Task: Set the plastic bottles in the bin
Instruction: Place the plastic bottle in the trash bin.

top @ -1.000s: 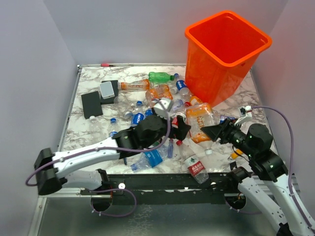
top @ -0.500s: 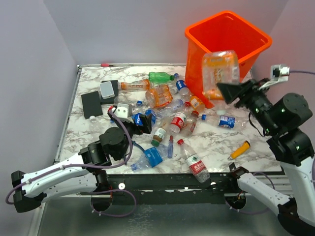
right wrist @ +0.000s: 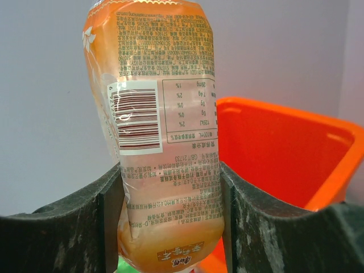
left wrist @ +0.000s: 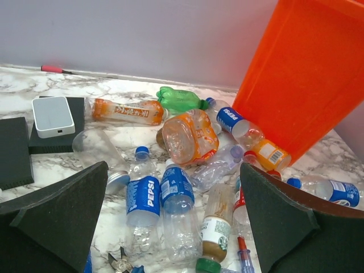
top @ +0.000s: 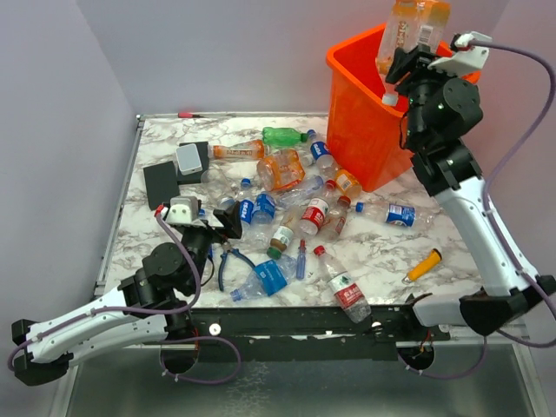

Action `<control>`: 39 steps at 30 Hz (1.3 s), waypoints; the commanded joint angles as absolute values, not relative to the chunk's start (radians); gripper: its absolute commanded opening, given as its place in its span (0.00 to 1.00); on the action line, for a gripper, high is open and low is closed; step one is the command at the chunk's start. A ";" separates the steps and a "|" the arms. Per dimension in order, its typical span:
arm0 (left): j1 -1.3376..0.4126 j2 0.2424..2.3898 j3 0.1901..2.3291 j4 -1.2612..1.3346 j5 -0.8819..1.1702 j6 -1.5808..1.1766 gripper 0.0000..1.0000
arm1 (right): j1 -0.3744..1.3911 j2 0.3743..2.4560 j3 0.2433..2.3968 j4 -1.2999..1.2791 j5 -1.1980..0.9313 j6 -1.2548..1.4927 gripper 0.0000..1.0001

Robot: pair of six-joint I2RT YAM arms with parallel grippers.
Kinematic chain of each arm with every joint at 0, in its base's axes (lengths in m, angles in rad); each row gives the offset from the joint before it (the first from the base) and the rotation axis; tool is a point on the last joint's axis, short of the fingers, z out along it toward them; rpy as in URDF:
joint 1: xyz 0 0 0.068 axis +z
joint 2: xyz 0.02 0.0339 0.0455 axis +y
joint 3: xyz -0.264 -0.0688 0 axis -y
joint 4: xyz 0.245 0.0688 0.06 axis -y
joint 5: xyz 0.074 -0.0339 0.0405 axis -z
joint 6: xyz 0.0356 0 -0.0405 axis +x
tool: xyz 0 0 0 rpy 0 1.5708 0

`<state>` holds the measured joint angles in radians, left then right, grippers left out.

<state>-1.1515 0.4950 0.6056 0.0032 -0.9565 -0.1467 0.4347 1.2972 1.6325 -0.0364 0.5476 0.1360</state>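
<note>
My right gripper (top: 407, 62) is shut on a large orange bottle (top: 415, 24) and holds it upright above the near rim of the orange bin (top: 375, 139). In the right wrist view the bottle (right wrist: 162, 131) sits squeezed between both pads (right wrist: 112, 216), with the bin (right wrist: 273, 148) behind it. My left gripper (top: 228, 223) hangs open and holds nothing, well above the left side of the pile. Between its fingers I see two Pepsi bottles (left wrist: 173, 196), an orange bottle (left wrist: 187, 135) and a green bottle (left wrist: 179, 99). Several more bottles (top: 313, 213) lie across the table.
Blue-handled pliers (top: 228, 265) and a blue-and-red screwdriver (top: 301, 259) lie near the front. A yellow-orange tool (top: 423, 264) rests at the right. Black pads (top: 162, 184) and a white box (top: 189, 157) sit at the back left. A red pen (top: 187, 114) lies at the far edge.
My right arm has lifted the orange bottle from the table up to above the bin. My left arm has pulled back toward the near left, its gripper staying open.
</note>
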 commanded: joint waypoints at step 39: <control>-1.210 0.549 0.587 0.028 -0.982 -0.120 0.99 | 0.160 1.459 1.790 -0.163 0.073 0.370 0.97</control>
